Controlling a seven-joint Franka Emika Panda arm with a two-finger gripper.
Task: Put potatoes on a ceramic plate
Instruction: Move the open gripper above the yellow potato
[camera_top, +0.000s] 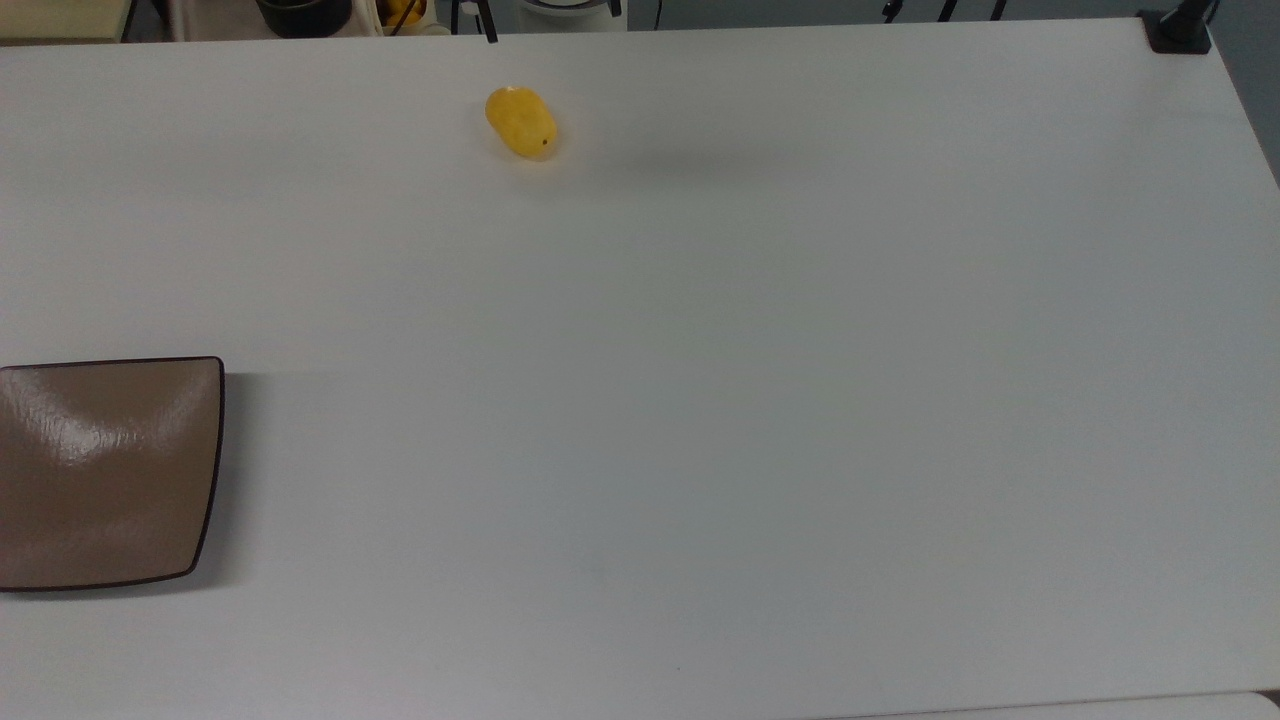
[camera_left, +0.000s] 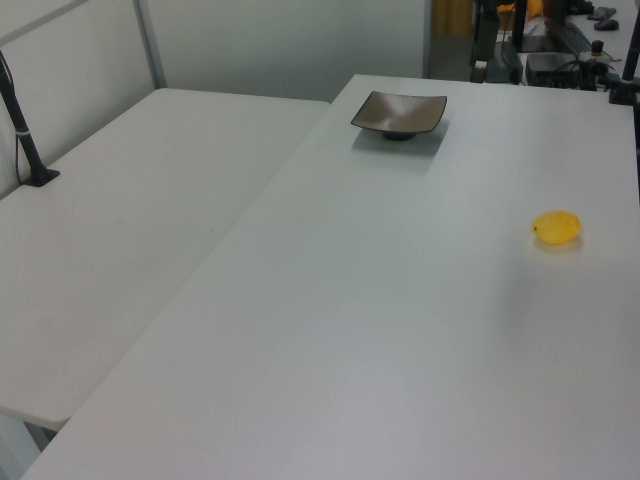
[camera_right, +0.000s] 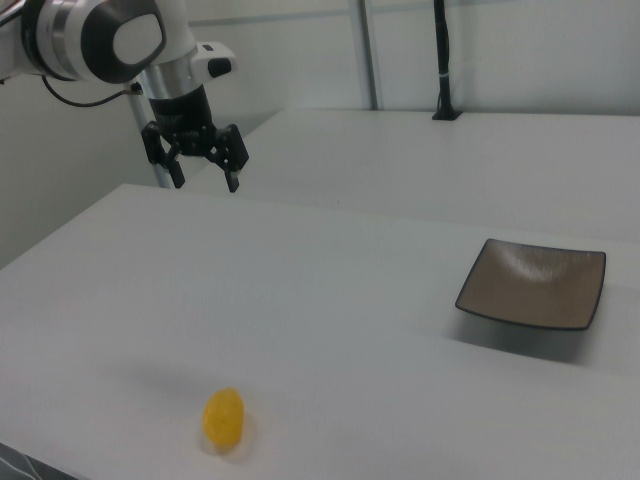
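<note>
White tabletop (camera_top: 700, 400) is stretching across all three views, pale walls and a second white table (camera_left: 130, 230) lying behind it.

Gripper (camera_right: 205, 172): black two-finger end effector on the white and grey arm (camera_right: 110, 40) is hanging in the air above the table's far edge in the right view, toward the right view's left. Fingers (camera_right: 232, 170) are standing spread wide apart, pointing down. Nothing is sitting between them; they are touching nothing. In the top view one dark fingertip (camera_top: 490, 30) is poking in at the top edge.

Small bright yellow oval potato (camera_top: 521, 122): lying on the bare tabletop, near the top edge in the top view, just below that fingertip in the picture but apart from it. A tiny dark spot is showing on its lower end in the top view. In the right view the potato (camera_right: 223, 417) is sitting near the bottom, well below the gripper. In the left view it (camera_left: 556, 227) is resting toward the left view's right.

Glossy brown square ceramic plate with a thin dark rim (camera_top: 215, 440): sitting at the top view's left edge, partly cut off, well apart from the potato. Its surface is bare and reflecting light. In the right view the plate (camera_right: 590, 290) is lying at the right view's right; in the left view it (camera_left: 398, 110) is sitting at the far end.
</note>
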